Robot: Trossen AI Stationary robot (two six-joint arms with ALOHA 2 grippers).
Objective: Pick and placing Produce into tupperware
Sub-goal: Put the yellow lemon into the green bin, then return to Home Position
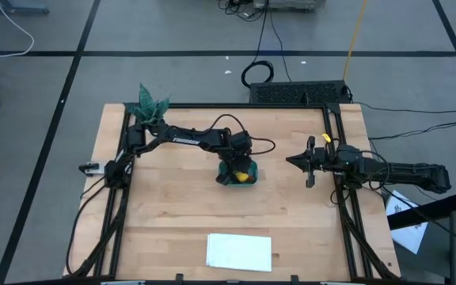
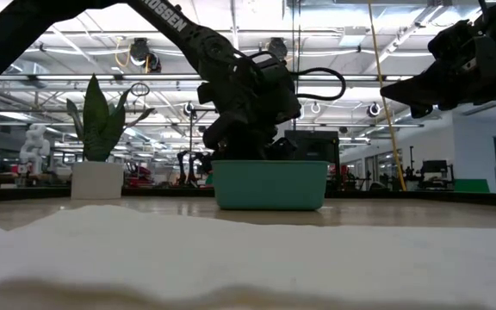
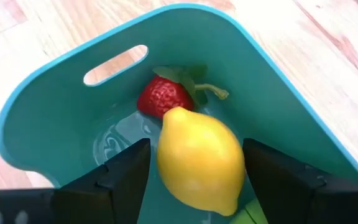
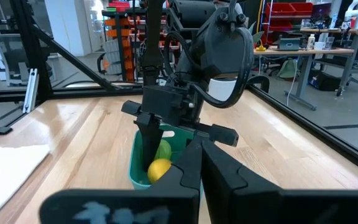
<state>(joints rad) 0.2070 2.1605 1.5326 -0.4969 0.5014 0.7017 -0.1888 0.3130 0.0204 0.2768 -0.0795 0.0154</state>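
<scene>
Over the middle of the tabletop [image 1: 172, 214], the left gripper [image 3: 194, 165] hangs down inside the tub [image 3: 48, 118], its jaws spread with the lemon [image 3: 199, 158] between them. From the left wrist view a thin gap shows on each side of the lemon, so the jaws look parted and not pinching, though whether a pad touches the far side of the fruit cannot be told. That fits a release: the arm has to reach down into the tub so the lemon settles on the floor instead of dropping and bouncing out. The lemon's long axis runs slantwise across the tub floor, its pointed tip toward the gripper's side and its blunter end toward the strawberry [image 3: 161, 96], which it touches or nearly touches. The strawberry lies near the wall that has the handle slot, its leafy cap and stem turned toward the neighbouring wall. A sliver of the lime [image 3: 248, 214] shows just beside the lemon's tip, and the right wrist view also shows green next to yellow in the tub. By this judgement all three pieces are already in the tub. The right gripper [image 1: 310, 161] waits well apart, over the right side of the tabletop, its jaws shut and holding nothing.
</scene>
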